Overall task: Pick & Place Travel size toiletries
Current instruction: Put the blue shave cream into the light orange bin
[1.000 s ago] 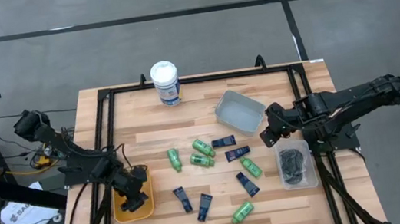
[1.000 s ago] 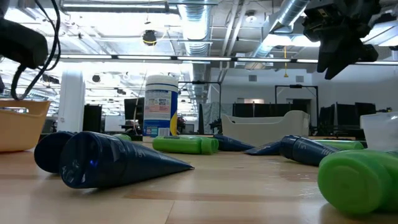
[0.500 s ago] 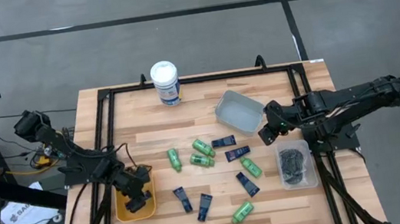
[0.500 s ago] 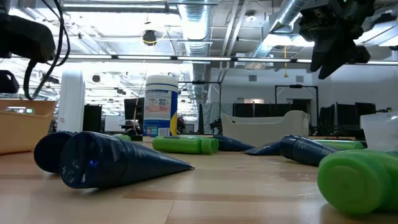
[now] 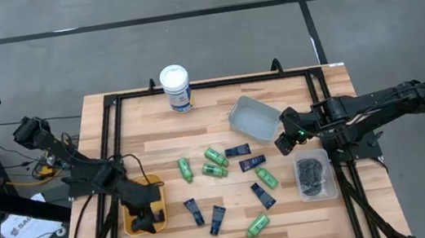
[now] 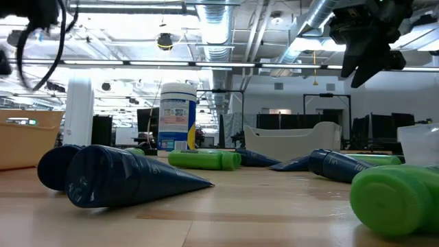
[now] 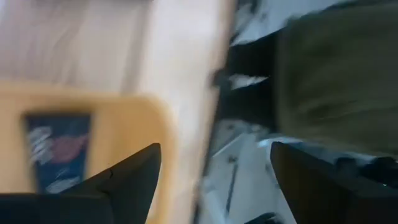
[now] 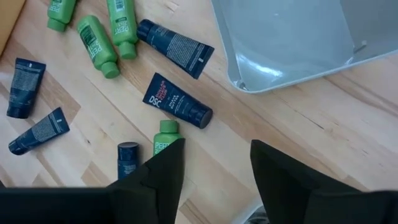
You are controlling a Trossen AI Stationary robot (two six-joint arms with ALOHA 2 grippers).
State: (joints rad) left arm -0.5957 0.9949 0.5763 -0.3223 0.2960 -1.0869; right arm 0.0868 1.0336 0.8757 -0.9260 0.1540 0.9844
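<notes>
Small green bottles (image 5: 214,156) and flat navy tubes (image 5: 252,162) lie scattered on the wooden table's middle; they also show in the right wrist view as bottles (image 8: 96,46) and tubes (image 8: 177,99). One navy tube (image 7: 56,149) lies flat in the yellow tray (image 5: 130,222) at the near left. A dark tangle fills the clear bin (image 5: 315,175) at the right. My left gripper (image 5: 149,218) hovers open over the yellow tray's near end (image 7: 214,180). My right gripper (image 5: 287,137) hangs open above the table between the grey tray and the clear bin (image 8: 214,174).
A grey empty-looking tray (image 5: 255,117) sits far right of the items. The tall white canister (image 5: 176,88) with blue label stands near the far edge. A black frame runs along the table's edges. In the low view a navy tube (image 6: 123,175) and a green bottle (image 6: 394,195) lie nearest.
My left gripper has moved toward the table's near edge along the yellow tray, opening wider and rising. The right arm has barely shifted. The items on the table have kept their places.
</notes>
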